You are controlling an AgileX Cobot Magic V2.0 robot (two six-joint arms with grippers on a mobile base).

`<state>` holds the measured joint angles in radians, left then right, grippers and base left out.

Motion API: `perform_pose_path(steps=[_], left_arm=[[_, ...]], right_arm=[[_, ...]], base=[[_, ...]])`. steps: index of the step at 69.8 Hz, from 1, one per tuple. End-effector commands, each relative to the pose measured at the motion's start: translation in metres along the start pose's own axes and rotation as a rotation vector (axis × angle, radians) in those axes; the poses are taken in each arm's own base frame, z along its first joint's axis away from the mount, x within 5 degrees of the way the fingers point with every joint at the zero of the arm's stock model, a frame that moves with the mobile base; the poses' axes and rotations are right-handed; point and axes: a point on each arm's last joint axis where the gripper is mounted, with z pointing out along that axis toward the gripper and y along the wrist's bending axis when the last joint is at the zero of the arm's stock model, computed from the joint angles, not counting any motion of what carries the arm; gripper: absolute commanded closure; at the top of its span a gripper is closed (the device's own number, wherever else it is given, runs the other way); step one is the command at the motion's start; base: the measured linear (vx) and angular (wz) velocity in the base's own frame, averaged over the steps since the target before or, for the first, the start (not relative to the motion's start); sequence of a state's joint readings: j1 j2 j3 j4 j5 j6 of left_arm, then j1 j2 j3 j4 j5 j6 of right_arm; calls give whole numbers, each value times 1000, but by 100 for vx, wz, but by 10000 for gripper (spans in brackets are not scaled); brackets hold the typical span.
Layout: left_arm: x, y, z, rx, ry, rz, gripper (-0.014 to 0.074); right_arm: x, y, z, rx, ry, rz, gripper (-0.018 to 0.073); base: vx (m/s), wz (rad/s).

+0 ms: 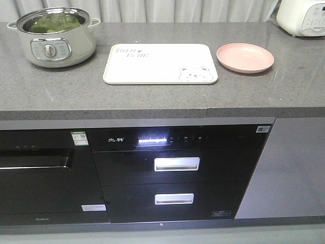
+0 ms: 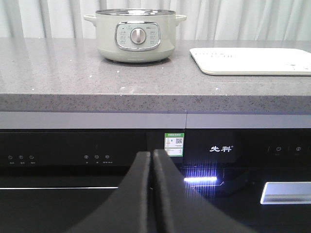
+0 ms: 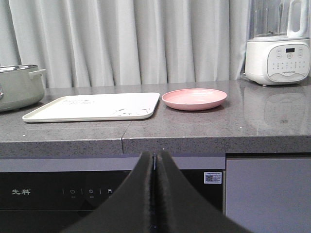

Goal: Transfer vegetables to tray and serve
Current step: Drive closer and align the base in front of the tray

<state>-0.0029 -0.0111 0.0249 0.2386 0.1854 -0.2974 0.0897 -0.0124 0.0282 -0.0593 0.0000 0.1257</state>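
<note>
On speckled counter [image 1: 71,94], rounded cream tray [image 1: 152,66]

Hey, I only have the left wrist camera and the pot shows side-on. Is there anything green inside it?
Observer: Yes. The front view looks down into the pot and shows the green vegetables in it.
Operator: What sits to the right of the tray?
Observer: A round pink plate, beside the tray but apart from it, with nothing on it.
Operator: And the right arm's fingers?
Observer: The right arm's fingers are pressed together, holding nothing, and point at the front of the counter.
</note>
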Motion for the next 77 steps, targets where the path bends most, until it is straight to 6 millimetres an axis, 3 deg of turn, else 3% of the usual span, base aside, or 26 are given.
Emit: perform_pose_path(steps=[1,77], left_arm=[[1,-1,0,19,-58,-3,602],[1,-1,0,19,-58,-3,602]], right_arm=[[-2,0,0,-6,-67,-13,562],[-2,0,0,-6,-67,-13,562]], base=[[7,-4],[5,-2]])
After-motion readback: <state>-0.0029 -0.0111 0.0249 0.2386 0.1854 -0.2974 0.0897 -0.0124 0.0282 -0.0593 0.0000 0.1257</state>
